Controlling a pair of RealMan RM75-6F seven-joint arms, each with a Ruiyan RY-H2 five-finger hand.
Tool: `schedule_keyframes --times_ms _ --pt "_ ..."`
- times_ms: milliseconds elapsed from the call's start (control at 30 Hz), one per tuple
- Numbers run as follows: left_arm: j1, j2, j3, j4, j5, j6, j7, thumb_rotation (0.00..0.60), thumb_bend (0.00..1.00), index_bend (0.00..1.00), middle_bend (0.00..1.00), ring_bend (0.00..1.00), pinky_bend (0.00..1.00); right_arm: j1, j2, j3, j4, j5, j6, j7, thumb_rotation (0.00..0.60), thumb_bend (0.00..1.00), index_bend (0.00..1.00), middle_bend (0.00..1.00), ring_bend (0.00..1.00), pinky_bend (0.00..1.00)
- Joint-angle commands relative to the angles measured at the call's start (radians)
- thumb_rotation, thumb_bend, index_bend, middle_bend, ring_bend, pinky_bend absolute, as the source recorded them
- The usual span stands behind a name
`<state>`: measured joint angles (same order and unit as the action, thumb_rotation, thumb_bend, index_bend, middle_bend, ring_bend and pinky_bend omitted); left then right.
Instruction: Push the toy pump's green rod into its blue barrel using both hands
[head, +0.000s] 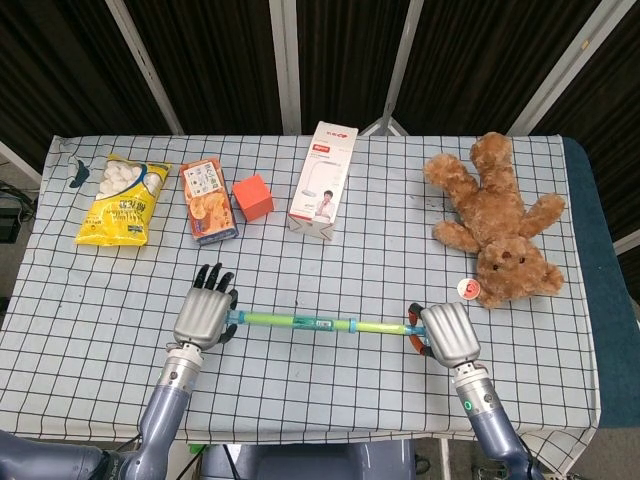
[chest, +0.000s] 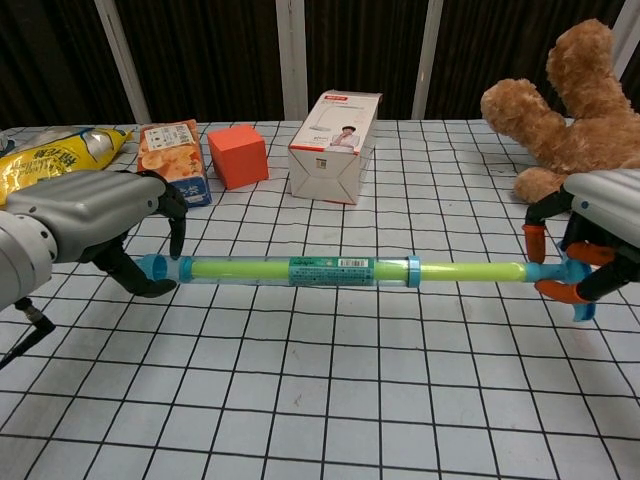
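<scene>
Left hand (chest: 95, 215) reaches in low over the checked desk (chest: 320, 400), fingers (chest: 150, 285) curled around the closed end of the blue barrel (chest: 290, 269). The pump lies level across the desk's middle, green rod (chest: 470, 270) partly out toward the right. Right hand (chest: 590, 235) grips the rod's handle (chest: 575, 290), orange-tipped fingers hooked over it
</scene>
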<state>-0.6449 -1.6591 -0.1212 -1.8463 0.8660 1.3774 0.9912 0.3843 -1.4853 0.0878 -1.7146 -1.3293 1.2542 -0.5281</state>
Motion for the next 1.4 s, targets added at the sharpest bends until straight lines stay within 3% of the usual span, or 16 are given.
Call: schedule_keyframes --times_ms 33,1067,1133,1233,1400 --pt "-0.001 0.002 0.0 0.001 -0.002 -0.002 -0.001 0.6 0.48 0.6 0.15 0.0 0.0 0.003 -0.009 0.003 0.0 0.007 -0.003 -0.006 0.6 0.35 0.73 1.0 1.0 0.78" --pt "0.001 0.032 0.012 -0.01 0.013 -0.018 -0.045 0.6 0.47 0.59 0.15 0.0 0.0 0.026 -0.102 0.005 -0.013 0.035 0.01 -0.124 0.6 0.36 0.73 1.0 1.0 0.78" --pt "0.001 0.035 0.014 -0.013 0.014 -0.021 -0.048 0.6 0.42 0.54 0.13 0.0 0.0 0.027 -0.103 0.004 -0.008 0.032 0.012 -0.128 0.6 0.36 0.68 1.0 1.0 0.78" --pt "0.002 0.047 0.016 -0.02 0.015 -0.03 -0.059 0.6 0.33 0.43 0.11 0.0 0.0 0.027 -0.099 0.0 0.007 0.022 0.02 -0.147 0.6 0.36 0.5 0.96 0.94 0.73" --pt "0.009 0.073 0.015 -0.024 0.018 -0.041 -0.09 0.6 0.24 0.27 0.1 0.0 0.0 0.022 -0.079 -0.02 0.03 0.003 0.037 -0.213 0.6 0.36 0.27 0.79 0.81 0.59"
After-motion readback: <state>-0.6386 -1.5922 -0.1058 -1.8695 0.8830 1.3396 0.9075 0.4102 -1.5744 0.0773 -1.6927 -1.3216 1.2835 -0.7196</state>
